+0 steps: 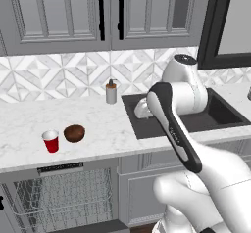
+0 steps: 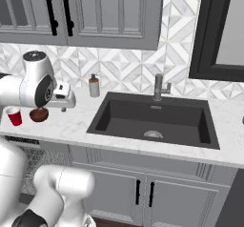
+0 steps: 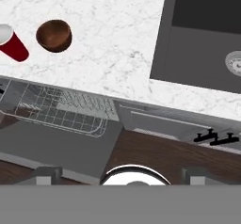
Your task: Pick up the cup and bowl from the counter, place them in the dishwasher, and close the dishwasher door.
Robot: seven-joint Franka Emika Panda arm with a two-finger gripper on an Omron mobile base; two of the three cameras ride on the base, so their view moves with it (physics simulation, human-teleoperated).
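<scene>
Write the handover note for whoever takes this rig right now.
Pincer: held above the counter near the sink; whether it is open or shut cannot be told. It holds nothing.
The cup and the bowl stand side by side on the counter, above the dishwasher.
The dishwasher door is down, the wire rack pulled out and bare.
Done: nothing loaded.
Left: load cup, load bowl, shut door.

We note a red cup, dark brown bowl, white grey-veined counter, black sink.
</scene>
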